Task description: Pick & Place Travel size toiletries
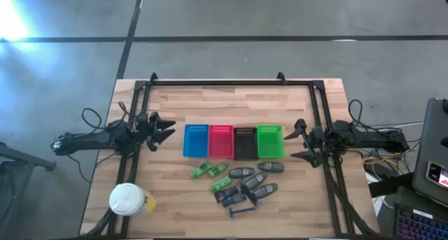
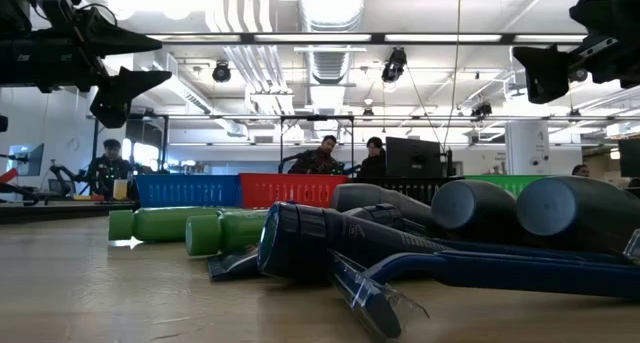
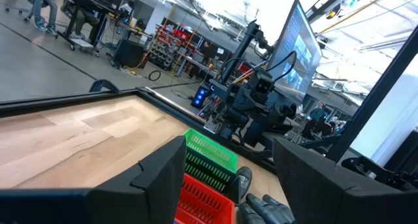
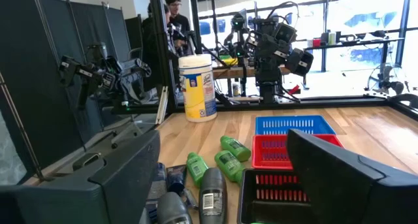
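Both my claws, left [image 1: 166, 130] and right [image 1: 297, 140], hang spread; I should descend squarely over one bottle [image 1: 201, 171], avoiding neighbours.

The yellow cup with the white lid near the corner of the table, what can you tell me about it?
The yellow cup is a round container with a white lid and a yellow body carrying a blue-and-white label, plastic by its look. It stands upright on the wooden table near the left arm's side, apart from the green bottles and baskets. Nothing touches it but the table; both pincers hang open, well away.
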You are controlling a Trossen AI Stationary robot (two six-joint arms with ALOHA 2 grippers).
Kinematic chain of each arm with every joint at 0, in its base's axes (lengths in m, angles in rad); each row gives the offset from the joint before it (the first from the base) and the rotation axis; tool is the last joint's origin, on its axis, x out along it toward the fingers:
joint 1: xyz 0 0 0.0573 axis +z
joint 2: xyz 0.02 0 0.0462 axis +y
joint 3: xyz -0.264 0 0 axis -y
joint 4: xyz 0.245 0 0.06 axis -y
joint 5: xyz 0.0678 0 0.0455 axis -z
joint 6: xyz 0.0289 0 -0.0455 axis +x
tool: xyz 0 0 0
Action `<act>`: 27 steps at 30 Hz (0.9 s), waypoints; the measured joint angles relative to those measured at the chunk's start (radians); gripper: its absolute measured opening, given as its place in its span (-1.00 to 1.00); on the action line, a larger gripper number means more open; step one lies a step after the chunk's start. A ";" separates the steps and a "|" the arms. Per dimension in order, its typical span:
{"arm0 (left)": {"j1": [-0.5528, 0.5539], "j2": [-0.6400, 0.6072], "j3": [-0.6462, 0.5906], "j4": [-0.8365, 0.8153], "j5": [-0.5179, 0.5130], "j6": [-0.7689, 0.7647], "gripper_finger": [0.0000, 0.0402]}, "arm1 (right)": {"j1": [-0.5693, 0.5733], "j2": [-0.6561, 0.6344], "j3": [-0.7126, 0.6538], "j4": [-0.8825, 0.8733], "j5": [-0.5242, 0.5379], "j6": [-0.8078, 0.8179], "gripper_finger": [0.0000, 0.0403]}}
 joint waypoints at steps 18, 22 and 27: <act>0.000 0.000 0.000 0.000 0.000 0.000 0.17 | -0.001 0.000 0.000 0.098 0.001 -0.075 0.34; 0.000 0.000 0.000 0.000 0.000 0.000 0.17 | -0.001 0.000 0.001 0.206 0.006 0.325 0.29; 0.000 0.000 0.000 0.000 0.000 0.000 0.17 | -0.001 -0.001 0.001 0.362 0.182 0.715 0.22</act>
